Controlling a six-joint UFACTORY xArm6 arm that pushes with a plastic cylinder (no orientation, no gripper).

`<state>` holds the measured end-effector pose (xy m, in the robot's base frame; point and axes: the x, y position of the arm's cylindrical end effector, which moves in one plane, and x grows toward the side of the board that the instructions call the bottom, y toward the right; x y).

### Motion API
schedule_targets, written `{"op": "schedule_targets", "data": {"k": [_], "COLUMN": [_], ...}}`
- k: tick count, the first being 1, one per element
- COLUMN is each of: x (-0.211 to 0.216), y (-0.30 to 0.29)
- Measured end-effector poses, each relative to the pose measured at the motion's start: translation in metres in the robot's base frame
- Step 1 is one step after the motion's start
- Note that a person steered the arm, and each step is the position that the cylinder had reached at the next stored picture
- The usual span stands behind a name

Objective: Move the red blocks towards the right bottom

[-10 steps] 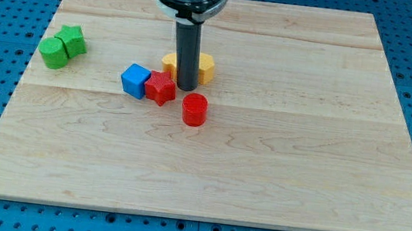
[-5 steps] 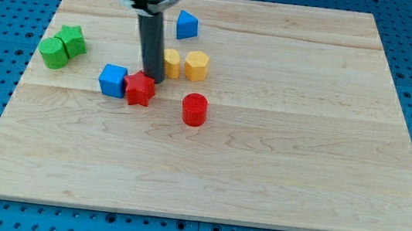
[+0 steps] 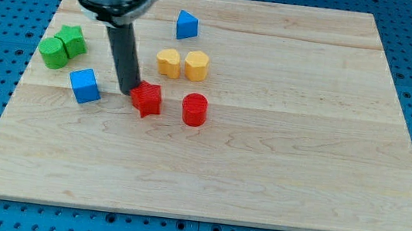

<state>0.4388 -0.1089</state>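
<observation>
A red star-shaped block [image 3: 146,99] lies left of the board's middle. A red cylinder [image 3: 194,109] stands just to its right, a small gap apart. My tip [image 3: 128,91] rests against the red star's upper left side. A blue cube [image 3: 85,85] lies to the left of my tip, apart from it.
Two yellow blocks [image 3: 182,64] sit side by side above the red blocks. A blue wedge-like block [image 3: 187,25] lies near the view's top. Two green blocks [image 3: 62,45] touch each other at the left. The wooden board [image 3: 279,155] sits on a blue pegboard.
My tip has moved to the view's left, from beside the yellow blocks to the red star's upper left. The blue cube slid left, away from the red star. The red cylinder stayed put.
</observation>
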Motion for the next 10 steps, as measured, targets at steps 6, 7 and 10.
{"op": "schedule_targets", "data": {"k": [6,7,10], "x": [0.026,0.042,0.045], "y": [0.208,0.243,0.215]}}
